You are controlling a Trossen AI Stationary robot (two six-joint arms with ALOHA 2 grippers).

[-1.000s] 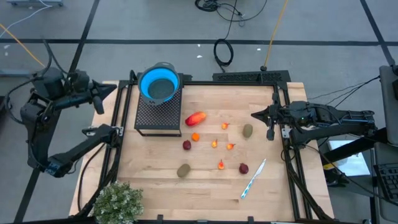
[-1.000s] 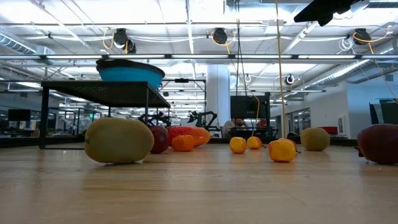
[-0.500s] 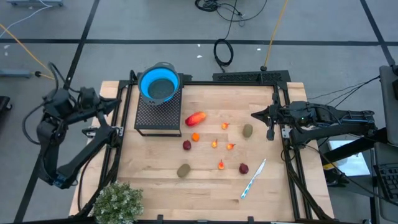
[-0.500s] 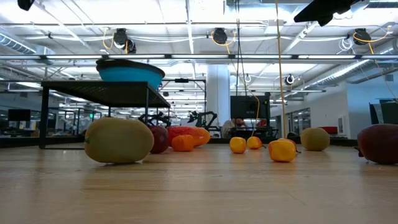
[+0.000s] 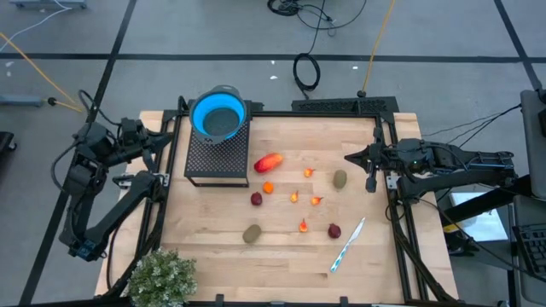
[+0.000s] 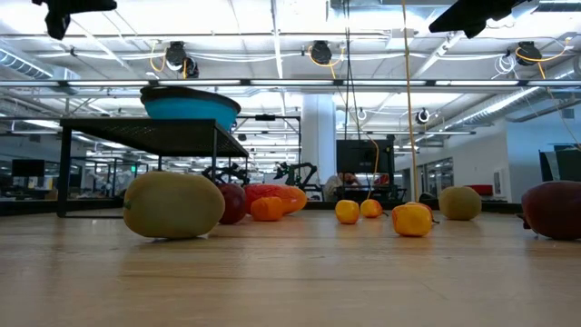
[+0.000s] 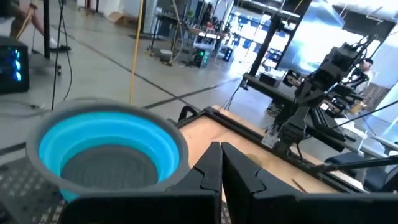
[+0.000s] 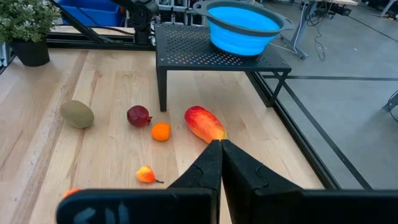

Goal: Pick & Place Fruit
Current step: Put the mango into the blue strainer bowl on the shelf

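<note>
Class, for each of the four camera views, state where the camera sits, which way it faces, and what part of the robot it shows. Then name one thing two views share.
High view: overhead, looking straight down on the wooden table; both dark arms show at the sides.
Low view: at table-top height, looking level across the fruit; arm parts hang at the top corners.
Left wrist view: on the left arm, facing the blue collapsible bowl; the left gripper has its jaws shut.
Right wrist view: on the right arm, facing the elongated red-orange fruit; the right gripper has its jaws shut.
Shared: both wrist views show the bowl.
</note>
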